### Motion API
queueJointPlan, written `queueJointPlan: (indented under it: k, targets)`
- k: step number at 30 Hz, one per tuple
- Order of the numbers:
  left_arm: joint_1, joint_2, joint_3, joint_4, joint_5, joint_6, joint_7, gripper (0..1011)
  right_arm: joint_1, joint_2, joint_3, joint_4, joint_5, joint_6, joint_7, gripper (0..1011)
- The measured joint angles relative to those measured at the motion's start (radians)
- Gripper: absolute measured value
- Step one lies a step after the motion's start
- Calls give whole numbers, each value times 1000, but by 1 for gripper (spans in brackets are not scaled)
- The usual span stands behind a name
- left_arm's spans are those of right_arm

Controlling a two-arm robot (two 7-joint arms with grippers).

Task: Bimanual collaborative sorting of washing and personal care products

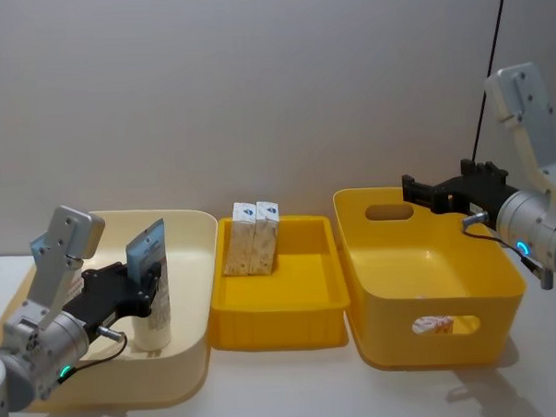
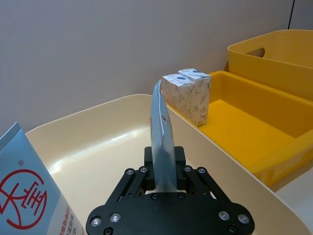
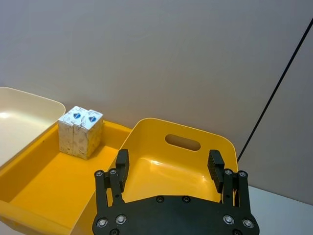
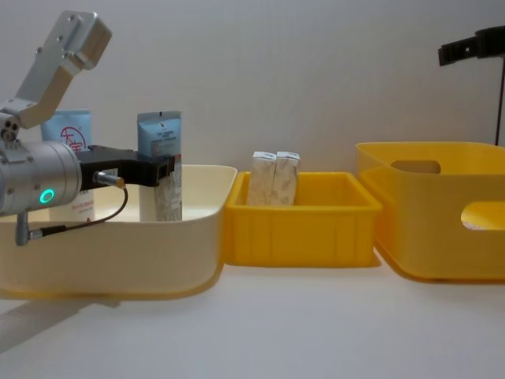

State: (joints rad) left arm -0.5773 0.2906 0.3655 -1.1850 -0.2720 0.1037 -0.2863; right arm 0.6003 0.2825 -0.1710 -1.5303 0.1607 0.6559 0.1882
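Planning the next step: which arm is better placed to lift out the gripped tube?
Left: the left gripper is shut on the tube in the cream bin; the right gripper hangs open over the tall yellow bin.

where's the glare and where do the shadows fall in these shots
Right wrist view: glare inside the deep yellow bin, beyond the open right claw. Head view: soft shadows on the table before the yellow tray. Chest view: a faint shadow under the cream bin, where the left claw grips a tube.
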Motion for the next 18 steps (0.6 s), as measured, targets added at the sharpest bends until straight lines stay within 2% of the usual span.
queueJointPlan:
  k: [18]
  targets:
    - [0,0,0,1,0,0,0,229,0,0,0,0,0,0,0,1001]
